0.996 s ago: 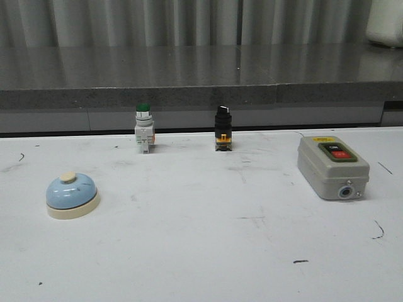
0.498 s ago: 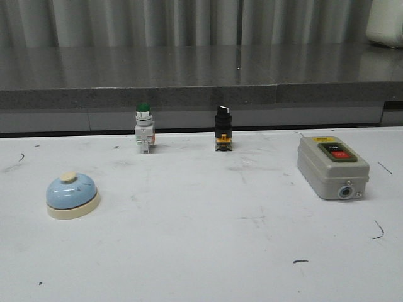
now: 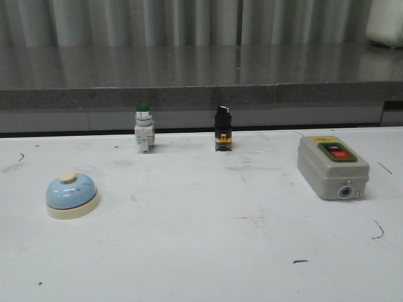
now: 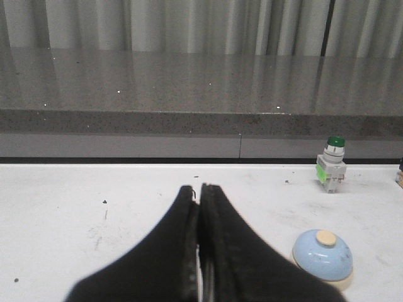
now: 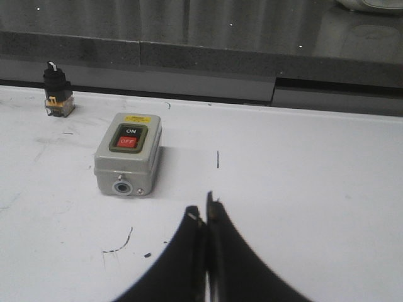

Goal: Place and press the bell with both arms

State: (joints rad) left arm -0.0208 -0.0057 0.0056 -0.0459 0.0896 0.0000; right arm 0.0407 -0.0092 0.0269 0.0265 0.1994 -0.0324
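Nothing has moved since the earlier front pictures: all things on the white worktop (image 3: 201, 251) lie in the same places. Nearest to the robot, the left pincer (image 4: 199, 192) is closed, its two black fingers pressed together with only a thin line between them, and it holds nothing. It hangs over a bare part of the worktop, and the bell (image 4: 322, 254) stands near it, apart from it. The right pincer (image 5: 205, 211) is closed and empty in the same way, over a bare part of the worktop on the right side. Neither pincer shows in the front view. A little farther, the bell (image 3: 72, 195) sits upright on the left side of the worktop, with its light-blue dome on a cream base and a cream knob on top. On the right side, the grey switch box (image 3: 332, 167) lies flat, with one black and one red button on its top. Farther back, near the far edge, the green-capped push button (image 3: 143, 129) and the black selector switch (image 3: 223, 128) stand upright, well apart from each other. Behind the worktop runs a grey stone ledge (image 3: 201, 78).
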